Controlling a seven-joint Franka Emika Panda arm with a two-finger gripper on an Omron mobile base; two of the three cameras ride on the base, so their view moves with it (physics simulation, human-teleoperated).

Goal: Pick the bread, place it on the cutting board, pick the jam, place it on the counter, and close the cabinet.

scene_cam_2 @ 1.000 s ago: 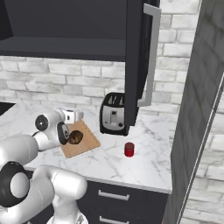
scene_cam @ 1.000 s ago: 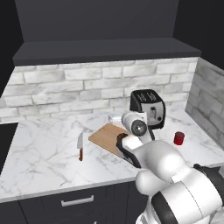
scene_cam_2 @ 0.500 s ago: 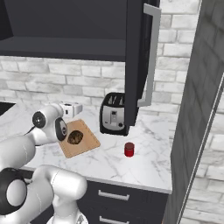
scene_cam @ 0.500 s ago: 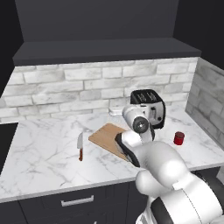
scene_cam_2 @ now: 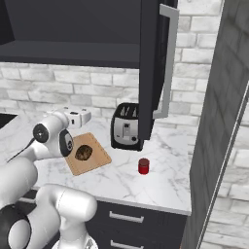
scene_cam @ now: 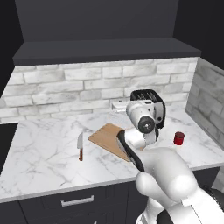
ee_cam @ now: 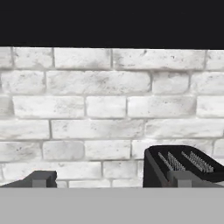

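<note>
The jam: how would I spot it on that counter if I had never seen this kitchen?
Start at the white marble counter and find the black two-slot toaster by the brick wall. In front of it, slightly toward the open dark cabinet door, stands the small bright red cylindrical jam jar. It is the only red jar, standing alone, apart from the wooden cutting board.

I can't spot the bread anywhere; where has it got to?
In the right base view the bread lies on the cutting board, left of the toaster.
</note>
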